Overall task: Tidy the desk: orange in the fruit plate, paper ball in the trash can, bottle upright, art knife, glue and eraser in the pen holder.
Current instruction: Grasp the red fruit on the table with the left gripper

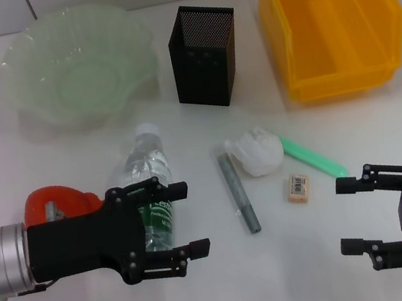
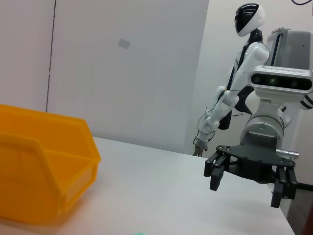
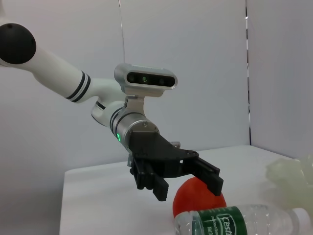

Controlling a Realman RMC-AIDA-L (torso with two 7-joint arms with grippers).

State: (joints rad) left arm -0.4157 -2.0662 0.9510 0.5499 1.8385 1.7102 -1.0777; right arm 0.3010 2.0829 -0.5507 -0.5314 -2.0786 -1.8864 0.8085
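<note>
- Head view: nothing is tidied yet, by the look of it. Plate [image 1: 70, 72] at upper left holds no fruit; the orange [image 1: 55, 203] sits on the desk at left centre, partly behind the left arm.
- Bottle [image 1: 150, 194] lies on its side at centre left, cap pointing toward the plate. Not upright.
- Left gripper [image 1: 169, 225] hovers over the bottle's lower half, fingers spread apart, both reaching across it; whether they touch it I cannot tell.
- Holder [image 1: 204, 55] at upper centre looks empty as far as its mouth shows. Bin [image 1: 329, 15] at upper right shows a bare floor.
- Paper ball [image 1: 257, 151] lies at centre, touching a green stick [image 1: 312, 156]; a grey stick [image 1: 239, 192] lies just left of it, the eraser [image 1: 298, 186] just below and right. All on the desk.
- Right gripper [image 1: 353, 215] waits at lower right, fingers apart, holding nothing.
- Left wrist view: bin [image 2: 44, 169] at left; right gripper [image 2: 250, 178] at lower right, spread and empty.
- Right wrist view: left gripper [image 3: 188, 182] at centre, fingers apart, above the orange [image 3: 198, 196] and the lying bottle [image 3: 239, 220]; plate rim [image 3: 293, 171] at right edge.
- Judgement: all six placements remain; righting the bottle seems the step in hand.
</note>
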